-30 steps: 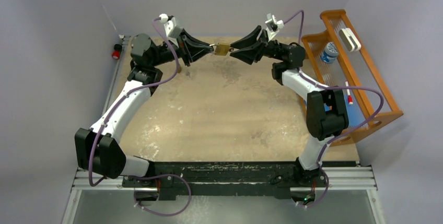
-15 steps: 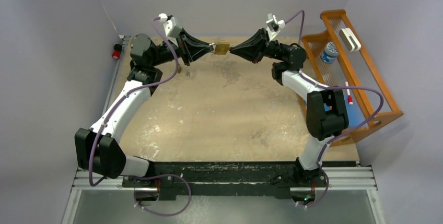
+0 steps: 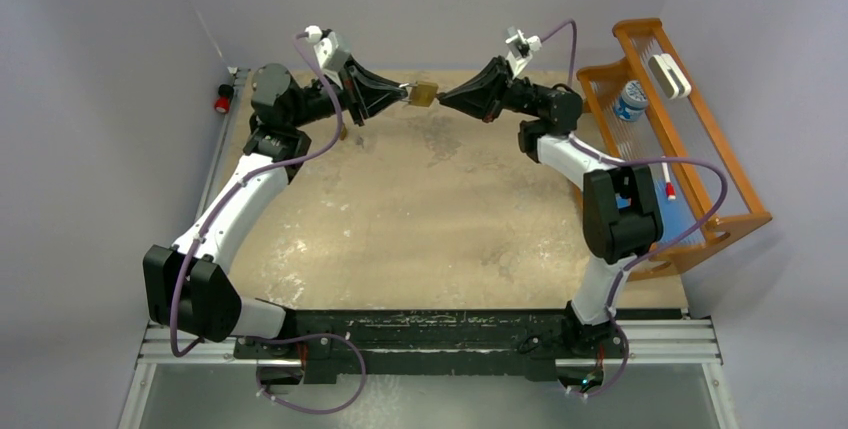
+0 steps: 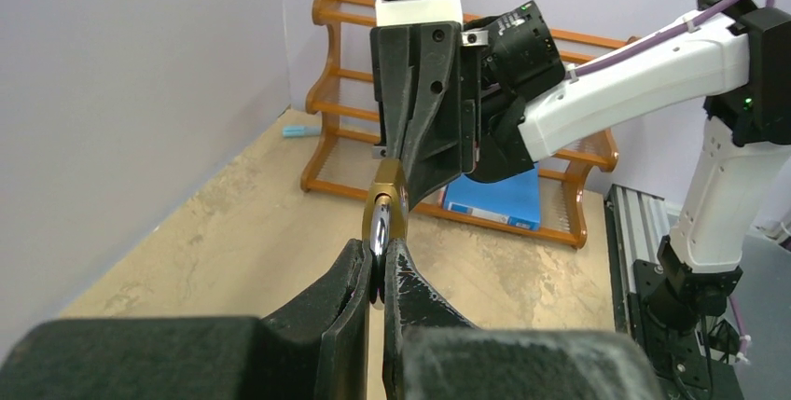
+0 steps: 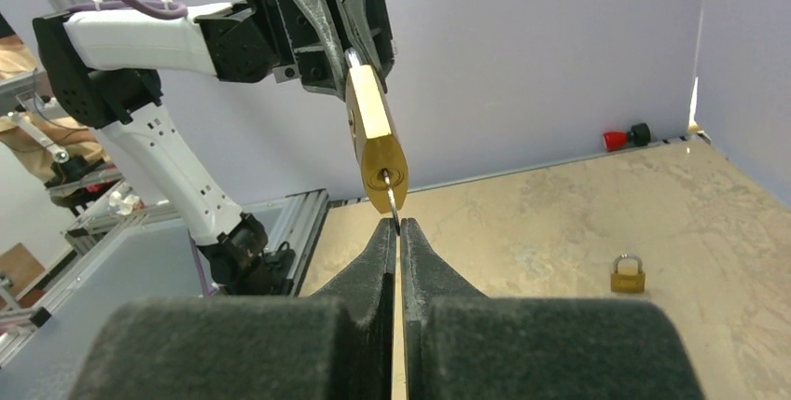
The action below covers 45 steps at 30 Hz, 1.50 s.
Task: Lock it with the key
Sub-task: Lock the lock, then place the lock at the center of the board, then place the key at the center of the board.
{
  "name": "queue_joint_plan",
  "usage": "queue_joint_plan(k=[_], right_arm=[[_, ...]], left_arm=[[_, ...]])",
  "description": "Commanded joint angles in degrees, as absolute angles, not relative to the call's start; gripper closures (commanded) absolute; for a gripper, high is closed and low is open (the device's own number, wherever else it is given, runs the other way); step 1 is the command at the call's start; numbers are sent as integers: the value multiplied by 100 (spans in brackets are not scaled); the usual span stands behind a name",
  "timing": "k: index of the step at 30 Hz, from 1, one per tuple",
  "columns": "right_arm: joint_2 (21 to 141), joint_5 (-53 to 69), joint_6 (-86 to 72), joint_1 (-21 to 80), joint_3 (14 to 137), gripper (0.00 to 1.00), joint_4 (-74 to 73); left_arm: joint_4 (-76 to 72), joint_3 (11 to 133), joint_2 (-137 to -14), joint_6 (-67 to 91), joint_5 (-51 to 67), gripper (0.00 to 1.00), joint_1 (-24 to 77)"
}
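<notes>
Brass padlock (image 3: 425, 94) hangs in the air above the 12 o'clock edge of the table (image 3: 430, 219), clear of its surface. From the top camera, the left hand (image 3: 405, 96) sits at the padlock's 9 o'clock. Its fingers are clamped almost together on the steel shackle (image 4: 378, 230), and the brass body points toward the other arm. The right hand (image 3: 443, 99) meets it from 3 o'clock, fingers squeezed to a thin slit on the key (image 5: 394, 206). The key's blade is in the keyhole on the padlock's end face, and only a short stretch of metal shows between keyhole and fingertips.

A smaller padlock (image 5: 627, 272) stands on the table well apart, at 4 o'clock in the right wrist view. In the wooden rack (image 3: 700, 149) along the table's 3 o'clock side, a bottle (image 3: 630, 101) carries a blue-and-white label whose print is too small to read.
</notes>
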<state>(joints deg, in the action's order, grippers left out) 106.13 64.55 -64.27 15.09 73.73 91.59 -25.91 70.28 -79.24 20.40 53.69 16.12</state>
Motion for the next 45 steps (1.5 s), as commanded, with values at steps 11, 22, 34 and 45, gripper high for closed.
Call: queue_joint_plan(k=[11, 22, 34, 45], right_arm=[[9920, 5694, -5885, 828, 6095, 100, 10191], [8509, 2953, -1204, 1615, 5741, 100, 4503], [9387, 893, -787, 2065, 6637, 100, 2547], [10587, 330, -1078, 2068, 7602, 100, 1701]], left_arm=[[-2728, 6986, -7534, 1701, 4174, 100, 1192], [-185, 7881, -8629, 627, 1316, 100, 1972], [1591, 9683, -10677, 1806, -691, 100, 2555], [3157, 12093, -12557, 2268, -1680, 100, 3164]])
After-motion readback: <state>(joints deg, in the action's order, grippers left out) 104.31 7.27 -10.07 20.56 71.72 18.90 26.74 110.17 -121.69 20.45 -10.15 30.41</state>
